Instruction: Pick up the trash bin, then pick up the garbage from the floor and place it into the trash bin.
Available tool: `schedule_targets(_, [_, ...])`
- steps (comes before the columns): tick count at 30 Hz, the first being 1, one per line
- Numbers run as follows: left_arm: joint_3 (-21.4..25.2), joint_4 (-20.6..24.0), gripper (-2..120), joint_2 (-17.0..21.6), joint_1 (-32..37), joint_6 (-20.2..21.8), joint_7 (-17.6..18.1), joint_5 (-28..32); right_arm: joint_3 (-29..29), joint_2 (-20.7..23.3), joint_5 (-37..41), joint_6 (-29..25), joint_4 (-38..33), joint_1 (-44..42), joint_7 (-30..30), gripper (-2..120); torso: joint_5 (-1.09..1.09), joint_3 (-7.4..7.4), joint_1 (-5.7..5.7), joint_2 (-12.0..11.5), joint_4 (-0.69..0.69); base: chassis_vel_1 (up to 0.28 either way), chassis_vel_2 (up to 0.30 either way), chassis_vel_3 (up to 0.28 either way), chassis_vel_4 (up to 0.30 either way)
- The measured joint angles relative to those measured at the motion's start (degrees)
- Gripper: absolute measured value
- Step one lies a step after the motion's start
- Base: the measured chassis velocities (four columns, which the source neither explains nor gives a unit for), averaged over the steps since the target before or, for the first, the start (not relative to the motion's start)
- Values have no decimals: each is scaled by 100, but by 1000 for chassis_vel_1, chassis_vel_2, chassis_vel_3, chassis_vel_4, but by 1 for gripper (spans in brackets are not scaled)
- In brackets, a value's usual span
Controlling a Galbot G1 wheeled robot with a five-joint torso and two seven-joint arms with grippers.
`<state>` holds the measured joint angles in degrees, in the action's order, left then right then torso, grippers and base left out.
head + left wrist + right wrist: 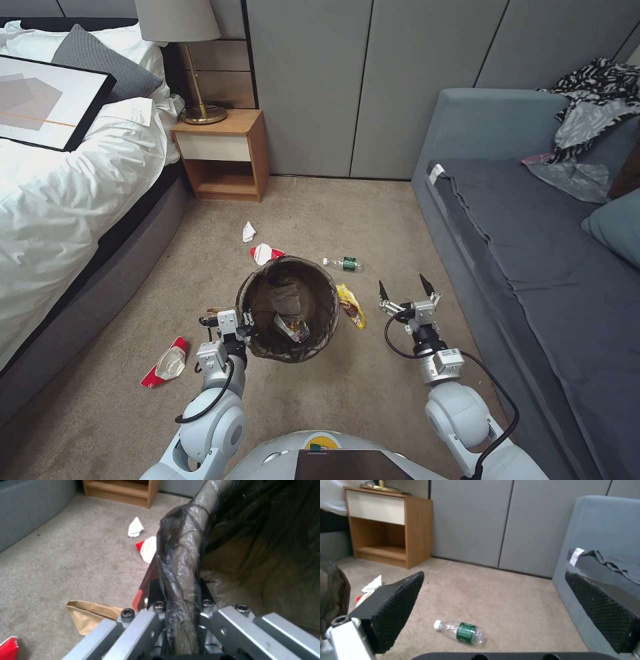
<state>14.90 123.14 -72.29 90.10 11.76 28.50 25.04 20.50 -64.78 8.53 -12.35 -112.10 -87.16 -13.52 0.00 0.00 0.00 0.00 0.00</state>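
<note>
A small round trash bin (289, 309) with a dark bag liner hangs above the beige carpet (333, 400), wrappers lying inside it. The left gripper (241, 322) is clenched on its rim. Around it on the floor lie a yellow snack wrapper (351, 305), a clear green-labelled bottle (345, 263), red-and-white packets and a white paper scrap (248, 231). The right gripper (407, 288) hovers beside the bin, fingers spread and holding nothing
</note>
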Motion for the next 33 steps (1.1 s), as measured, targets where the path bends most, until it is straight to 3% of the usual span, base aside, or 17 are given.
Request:
schedule_targets(12, [-15,-8,2,-37,-14,0,2,-10,-12,72,22,-12,14,70,23,100,0,0,0,0,-1,-42,41,35,-43])
schedule_targets(33, [-25,-75,2,-48,-68,0,10,12,-105,54,76,-90,100,229,-35,100,0,1,1,0,1,-159,157,165,-164])
